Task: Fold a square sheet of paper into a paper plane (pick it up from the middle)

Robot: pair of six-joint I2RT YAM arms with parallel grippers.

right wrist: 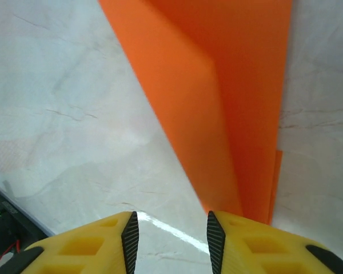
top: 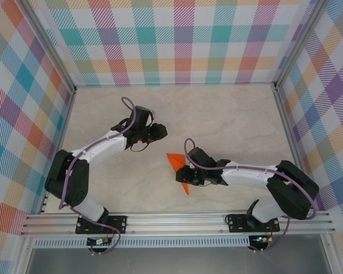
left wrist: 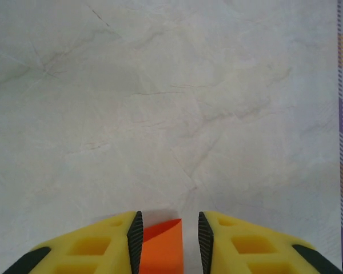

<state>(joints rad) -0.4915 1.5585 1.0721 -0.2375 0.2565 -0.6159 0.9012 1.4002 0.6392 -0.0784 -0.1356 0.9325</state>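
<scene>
The square sheet of paper is bright orange and folded into a narrow pointed shape, lying on the table at centre right. My right gripper sits over its middle, so orange shows on both sides of it. In the right wrist view the paper runs ahead and passes under the right finger; my right gripper is open with bare table between its pads. My left gripper is up and to the left of the paper. In its wrist view the left gripper is open, an orange corner lying between the jaws beside the left pad.
The pale marbled table top is walled by checked panels at the back and both sides. An aluminium rail with the arm bases runs along the near edge.
</scene>
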